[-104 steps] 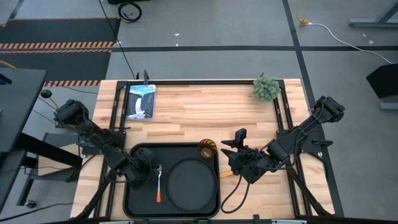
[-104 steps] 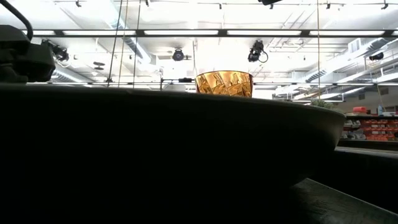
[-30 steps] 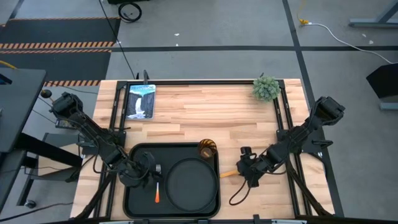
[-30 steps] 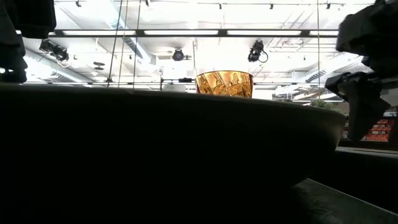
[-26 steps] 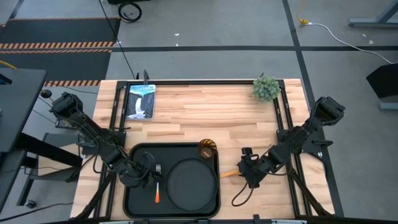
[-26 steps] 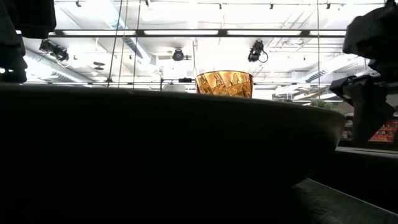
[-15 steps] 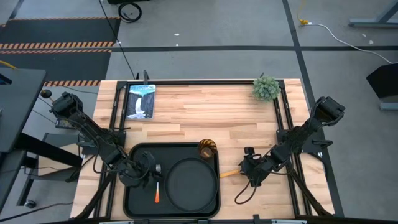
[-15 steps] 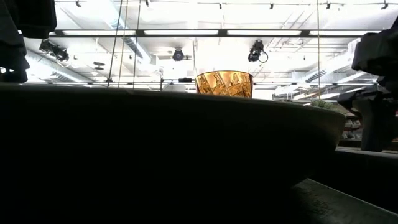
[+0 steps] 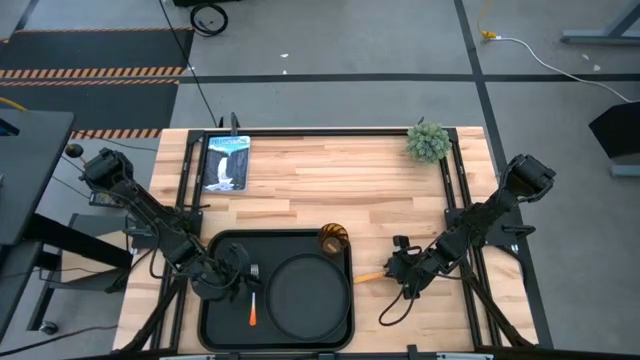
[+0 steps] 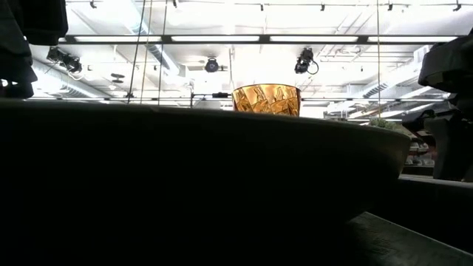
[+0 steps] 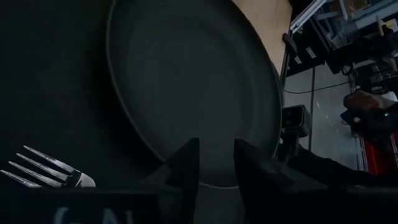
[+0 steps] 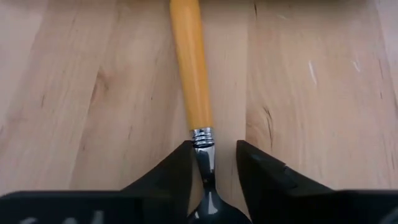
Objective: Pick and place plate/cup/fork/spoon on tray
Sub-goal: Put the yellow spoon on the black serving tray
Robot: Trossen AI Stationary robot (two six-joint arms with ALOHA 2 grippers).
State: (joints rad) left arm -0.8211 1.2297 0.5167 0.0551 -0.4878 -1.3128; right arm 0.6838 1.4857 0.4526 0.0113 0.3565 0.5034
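Spoon (image 12: 191, 81): on counter beside tray (image 9: 215, 300), right gripper (image 12: 211, 163) jaws spread astride neck, ready to pinch; left jaws spread, idle.

Overhead light: even, bright on the pale desk (image 9: 300, 180); shadows soft, short.
Low view: strongly backlit by ceiling strip lights (image 10: 222, 38); the plate (image 10: 222, 177) was a near-black silhouette, only the cup (image 10: 267, 98) glowed amber.
Left wrist: dim, dark-on-dark; glint on fork tines (image 11: 43, 168).
Right wrist: warm, sharp wood grain; claw fingers (image 12: 168, 180) blurred close up.
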